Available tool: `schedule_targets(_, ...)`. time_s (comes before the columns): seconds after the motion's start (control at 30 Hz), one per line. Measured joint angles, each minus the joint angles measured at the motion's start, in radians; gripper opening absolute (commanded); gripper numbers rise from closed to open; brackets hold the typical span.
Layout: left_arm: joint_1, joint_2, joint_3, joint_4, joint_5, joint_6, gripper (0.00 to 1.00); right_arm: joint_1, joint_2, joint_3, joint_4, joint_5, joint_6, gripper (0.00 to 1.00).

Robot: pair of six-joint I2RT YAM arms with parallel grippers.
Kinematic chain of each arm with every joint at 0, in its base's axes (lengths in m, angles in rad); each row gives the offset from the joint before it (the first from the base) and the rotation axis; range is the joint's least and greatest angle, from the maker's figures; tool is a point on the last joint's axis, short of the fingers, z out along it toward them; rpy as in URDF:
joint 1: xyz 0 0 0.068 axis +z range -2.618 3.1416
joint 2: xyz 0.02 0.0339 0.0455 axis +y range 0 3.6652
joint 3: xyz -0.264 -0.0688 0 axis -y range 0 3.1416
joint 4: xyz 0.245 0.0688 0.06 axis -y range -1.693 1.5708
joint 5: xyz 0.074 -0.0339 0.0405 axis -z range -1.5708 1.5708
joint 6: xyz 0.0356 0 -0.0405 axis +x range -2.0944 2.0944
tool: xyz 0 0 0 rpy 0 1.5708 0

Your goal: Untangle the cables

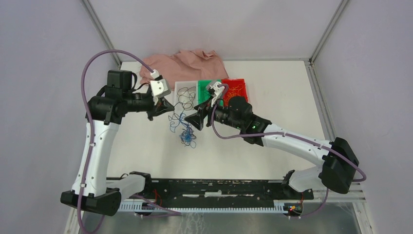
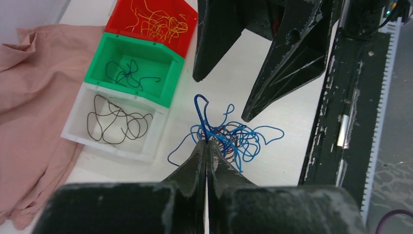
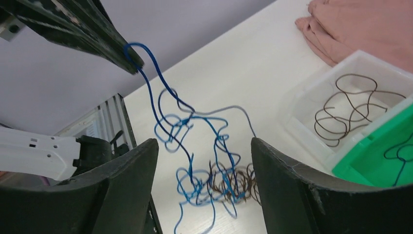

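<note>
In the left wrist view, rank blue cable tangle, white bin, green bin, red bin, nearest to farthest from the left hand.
1. Blue cable tangle, at the left hand's tips, one strand pinched.
2. White bin, to the left.
3. Green bin, behind the white one.
4. Red bin, farthest back.

Top view: right third of the table point(image 1: 287, 97) is bare, and so is the lower-middle strip ahead of the black rail point(image 1: 209, 187). Upper centre blocked: white bin point(image 1: 184, 92), green bin point(image 1: 204, 87) and red bin point(image 1: 236, 88) touch in a row, pink cloth point(image 1: 182, 63) behind at upper left. Centre is tight: left gripper point(image 1: 170, 109) and right gripper point(image 1: 191, 121) face each other, close. Cable tangle point(image 1: 185, 134) lies just below them. A lifted blue strand point(image 3: 156, 92) from tangle to left gripper crosses the gap. Right arm point(image 1: 292, 141) bars the lower right.
</note>
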Motion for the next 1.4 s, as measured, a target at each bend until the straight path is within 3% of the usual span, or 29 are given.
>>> schedule_targets(0.37,-0.030,0.002,0.012,0.003,0.075,-0.095,0.03,0.045,0.010,0.026,0.112,0.058,0.039,0.73)
schedule_targets(0.97,-0.095,0.058,0.168,0.055,0.178,-0.272,0.03,0.132,0.177,0.082,0.174,0.373,0.003,0.69)
schedule_targets(1.4,-0.119,0.134,0.436,0.209,0.137,-0.420,0.03,0.134,0.182,-0.219,0.227,0.571,0.004,0.68)
